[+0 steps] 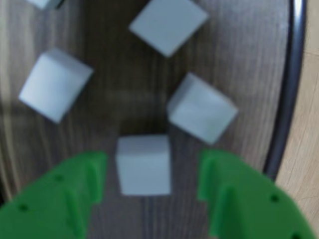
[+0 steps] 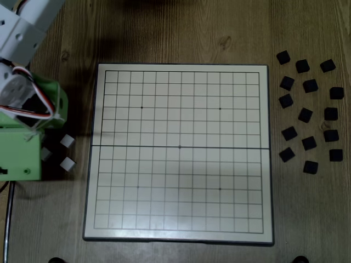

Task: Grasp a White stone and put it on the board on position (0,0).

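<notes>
Green gripper (image 1: 152, 191) sits closest in wrist view, jaws spread wide w/ a white stone (image 1: 143, 164) between them, gaps on both sides, so nothing grasped yet. Four more white stones (image 1: 200, 108) lie around it on the wood table (image 1: 114, 74). Fixed view: the arm (image 2: 24, 131) hangs over the stone pile at left of the board (image 2: 178, 153), w/ a couple of white stones showing beside it. Board is bare; center dot (image 2: 180, 147) is unoccupied. Black stones (image 2: 307, 112) lie scattered at right. Progress: approach looks done; closing, lift, carry & placing all remain.
</notes>
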Available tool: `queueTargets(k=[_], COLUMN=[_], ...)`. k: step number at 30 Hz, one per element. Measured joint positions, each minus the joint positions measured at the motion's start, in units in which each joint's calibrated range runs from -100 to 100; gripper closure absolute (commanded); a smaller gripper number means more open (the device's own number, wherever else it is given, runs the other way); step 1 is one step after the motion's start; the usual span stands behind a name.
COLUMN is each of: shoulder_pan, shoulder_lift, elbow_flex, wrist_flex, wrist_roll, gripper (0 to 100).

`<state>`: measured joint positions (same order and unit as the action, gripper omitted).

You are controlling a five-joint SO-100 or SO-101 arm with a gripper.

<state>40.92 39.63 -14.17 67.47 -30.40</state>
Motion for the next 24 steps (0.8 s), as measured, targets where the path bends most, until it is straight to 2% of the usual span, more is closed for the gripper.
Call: queueTargets(k=[9,15,24], shoulder_pan=[0.00,0.00,0.86], shoulder_lift=[-0.09,-0.09,-0.09], elbow_flex=[1.97,2.15,2.59], wrist_flex=[-1.11,-1.19,-1.98], wrist_roll=[0.00,-0.44,-0.88], gripper=[85,93,94])
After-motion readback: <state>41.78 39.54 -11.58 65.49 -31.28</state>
